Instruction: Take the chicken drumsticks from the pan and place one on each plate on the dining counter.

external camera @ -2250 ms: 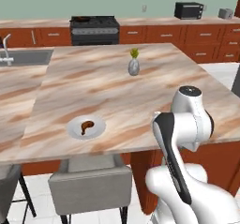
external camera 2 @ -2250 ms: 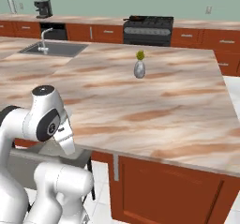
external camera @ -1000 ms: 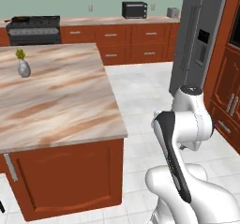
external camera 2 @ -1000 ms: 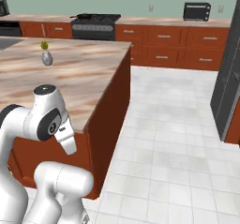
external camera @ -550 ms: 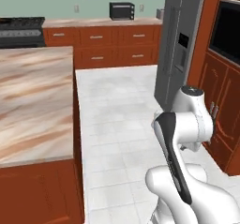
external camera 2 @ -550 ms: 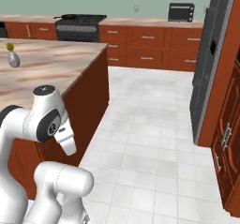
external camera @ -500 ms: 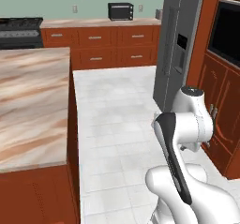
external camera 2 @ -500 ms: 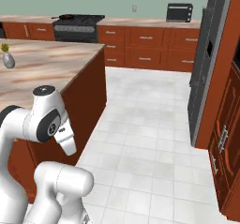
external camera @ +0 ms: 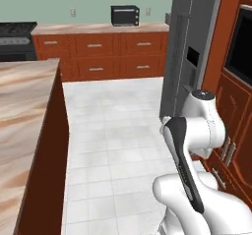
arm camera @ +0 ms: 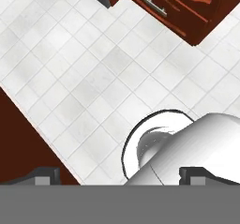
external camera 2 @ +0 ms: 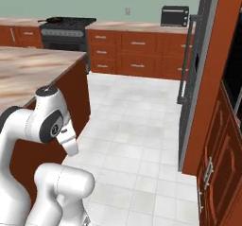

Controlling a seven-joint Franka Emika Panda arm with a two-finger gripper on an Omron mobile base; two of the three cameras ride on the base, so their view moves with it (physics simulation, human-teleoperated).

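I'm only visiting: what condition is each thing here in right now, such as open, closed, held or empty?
Robot's two-finger gripper: open, holding nothing.
Tall grey steel refrigerator: doors closed.
Red-brown wood wall drawers: all closed.
Small black toaster oven: door closed, standing on the wall counter.
Dark cast-iron pan: resting on the black stove; contents too small to tell.
Beige marble dining counter: the part in view is bare.
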